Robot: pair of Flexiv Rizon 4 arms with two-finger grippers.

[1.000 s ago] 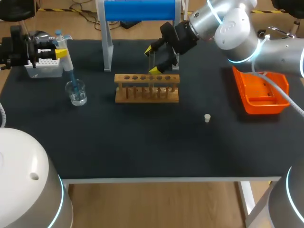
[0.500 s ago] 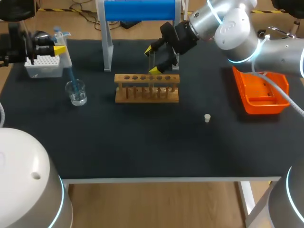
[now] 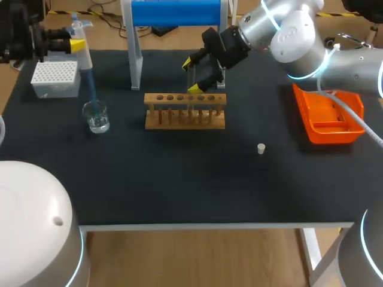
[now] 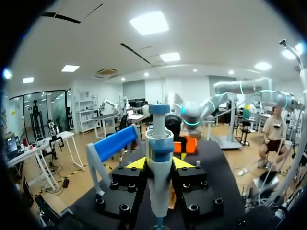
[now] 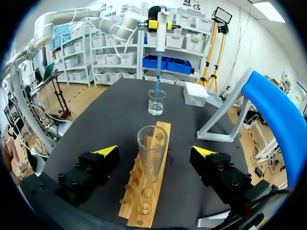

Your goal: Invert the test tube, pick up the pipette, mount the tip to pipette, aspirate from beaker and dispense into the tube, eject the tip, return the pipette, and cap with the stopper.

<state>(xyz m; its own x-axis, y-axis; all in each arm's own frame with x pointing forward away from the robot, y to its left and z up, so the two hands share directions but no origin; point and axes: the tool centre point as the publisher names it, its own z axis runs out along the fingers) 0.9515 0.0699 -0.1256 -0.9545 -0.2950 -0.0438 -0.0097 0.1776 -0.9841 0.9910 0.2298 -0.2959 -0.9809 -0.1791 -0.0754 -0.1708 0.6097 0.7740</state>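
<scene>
Pipette (image 4: pixel 159 184) clamped in left gripper (image 4: pixel 159 164), over beaker (image 3: pixel 96 116)

At ten o'clock on the table our left arm (image 3: pixel 24 37) is cut off by the picture's edge. From the left wrist, the pipette (image 4: pixel 159 143) loses its lower end under the black rim. At twelve o'clock the test tube (image 3: pixel 191 85) shows only as faint lines between our right gripper (image 3: pixel 191 75) fingers, its foot hidden in the rack (image 3: pixel 185 113). The beaker (image 3: pixel 96 116) liquid level and the stopper (image 3: pixel 261 148) shape are too small for us to tell
</scene>
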